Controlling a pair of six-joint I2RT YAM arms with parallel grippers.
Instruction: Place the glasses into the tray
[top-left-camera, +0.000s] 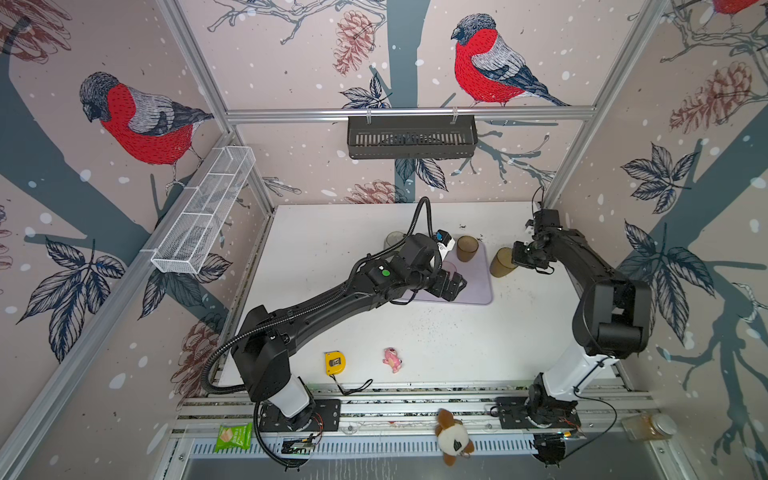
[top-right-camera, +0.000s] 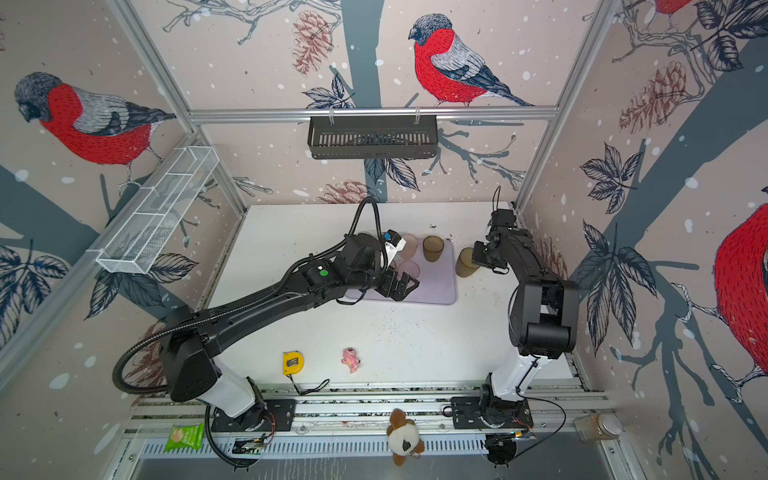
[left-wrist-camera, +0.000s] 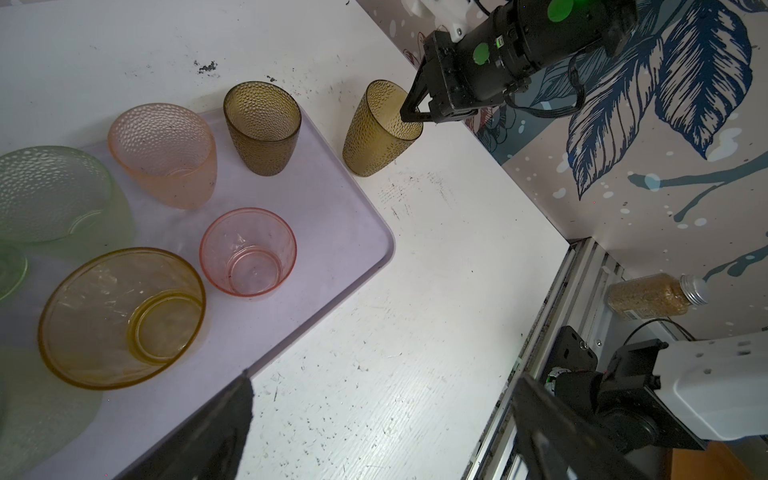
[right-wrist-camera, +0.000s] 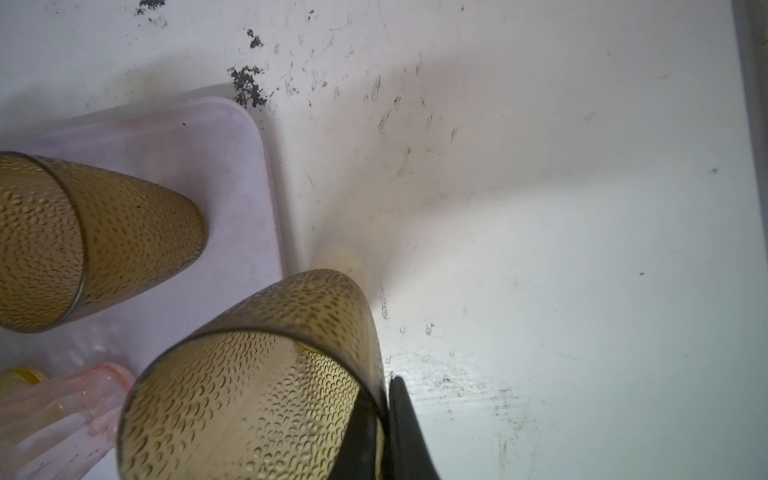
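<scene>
**Brown tumbler pinched at the rim, just outside the tray**

The right gripper (left-wrist-camera: 411, 114) is seen clamped on the rim wall of a dark brown tumbler (left-wrist-camera: 380, 133), one finger inside and one outside. This glass is found on the table just beside the lavender tray (left-wrist-camera: 332, 199), slightly tilted; whether its base is lifted cannot be told. The left gripper (top-right-camera: 406, 287) is held over the tray, jaws wide apart, nothing between them. The tumbler is judged light, thin-walled and stiff, with some grip lent by its dimpled skin; a rim pinch suits it, though swinging is to be expected. Set upright in the tray are a second brown tumbler (left-wrist-camera: 262, 126), a dimpled pink tumbler (left-wrist-camera: 164, 153), a smooth pink tumbler (left-wrist-camera: 248, 251), an amber tumbler (left-wrist-camera: 122, 318) and a green tumbler (left-wrist-camera: 54, 195). The white table (left-wrist-camera: 415, 291) is scuffed and speckled, and is closely enclosed by bird-patterned walls (top-left-camera: 291, 166).
</scene>
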